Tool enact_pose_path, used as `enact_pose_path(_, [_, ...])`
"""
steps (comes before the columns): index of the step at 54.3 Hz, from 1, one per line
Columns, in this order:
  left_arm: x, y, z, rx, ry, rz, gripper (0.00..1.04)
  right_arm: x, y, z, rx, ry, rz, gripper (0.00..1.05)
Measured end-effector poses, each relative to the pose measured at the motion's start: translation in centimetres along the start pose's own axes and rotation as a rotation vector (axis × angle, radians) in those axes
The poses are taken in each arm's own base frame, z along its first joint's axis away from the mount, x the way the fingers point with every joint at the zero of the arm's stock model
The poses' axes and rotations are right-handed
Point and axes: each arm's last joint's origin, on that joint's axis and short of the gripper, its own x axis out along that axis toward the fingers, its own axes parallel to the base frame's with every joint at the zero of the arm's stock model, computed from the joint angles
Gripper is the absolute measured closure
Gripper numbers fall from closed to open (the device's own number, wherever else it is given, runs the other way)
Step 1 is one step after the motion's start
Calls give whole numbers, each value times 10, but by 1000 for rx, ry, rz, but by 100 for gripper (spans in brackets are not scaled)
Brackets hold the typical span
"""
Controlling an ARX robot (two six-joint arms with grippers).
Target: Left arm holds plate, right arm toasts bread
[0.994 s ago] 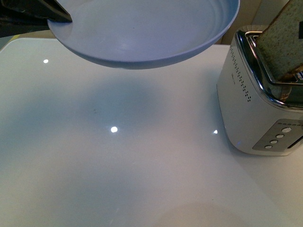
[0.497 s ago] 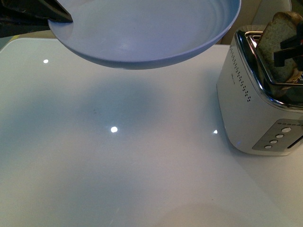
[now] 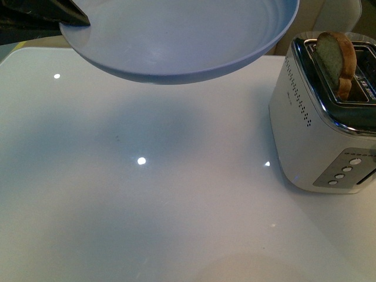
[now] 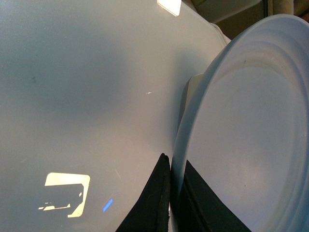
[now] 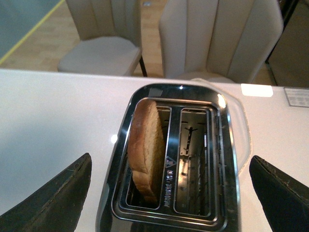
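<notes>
Left tool (image 3: 69, 16) is up at the far left of the front view, a black pointed wedge biting the edge of the plate (image 3: 176, 44). From the left wrist view you get it cleanly: the left tool (image 4: 171, 166) has one dark finger on each side of the rim, clamped tight on the plate (image 4: 251, 145). The plate is pale blue-grey, rings showing inside, and it hangs in the air above the white glossy surface (image 3: 147, 211), with a soft shadow spread on the surface under it.

Over to the right side, and there's the toaster (image 3: 305, 135), white body and chrome top, standing on the surface, apart from the plate. A row of round buttons (image 3: 343, 170) runs down its near end panel.

The bread (image 3: 336, 59) is in the toaster! It stands on edge in the slot (image 5: 145, 159) on the plate's side, rounded crust up and the top of the slice sticking out above the chrome. The right wrist view looks down on it at a slant: the bread (image 5: 147, 150) leans a little inside that slot.

Right tool (image 5: 170, 158) hovers above the toaster (image 5: 227, 159), fingers (image 5: 63, 198) spread wide apart, gripping nothing and clear of the bread. Beyond the surface's far edge, two pale chairs (image 5: 217, 34).
</notes>
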Motion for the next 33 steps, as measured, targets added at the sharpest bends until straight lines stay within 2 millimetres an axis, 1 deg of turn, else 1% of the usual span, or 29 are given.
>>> enact_pose_path(1, [0, 0, 0, 0, 0, 0, 102, -3, -1, 1, 7, -7, -2, 9])
enact_pose_path(7, [0, 2, 0, 5, -1, 8, 102, -43, -14, 2, 67, -83, -15, 9])
enact_pose_path(9, [0, 3, -1, 6, -1, 10, 102, -51, -16, 1, 69, -113, -38, 10])
enact_pose_path(12, [0, 4, -1, 5, -2, 15, 102, -59, -16, 0, 34, -225, -85, 20])
enact_pose_path(13, [0, 4, -1, 6, -2, 16, 102, -60, -16, -1, 31, -238, -88, 22])
enact_pose_path(15, [0, 4, -1, 8, -1, 16, 102, -63, -14, -4, 18, -271, -87, 29])
enact_pose_path(24, [0, 5, -2, 11, -1, 21, 102, -71, -8, -23, 6, -267, -99, 52])
enact_pose_path(28, [0, 5, -2, 11, -3, 25, 102, -76, -1, -31, 1, -270, -98, 67])
enact_pose_path(29, [0, 5, -2, 11, -4, 27, 102, -78, 1, -33, -2, -271, -88, 73])
enact_pose_path(33, [1, 5, -4, 12, -2, 26, 102, -82, 2, -40, -1, -271, -93, 89])
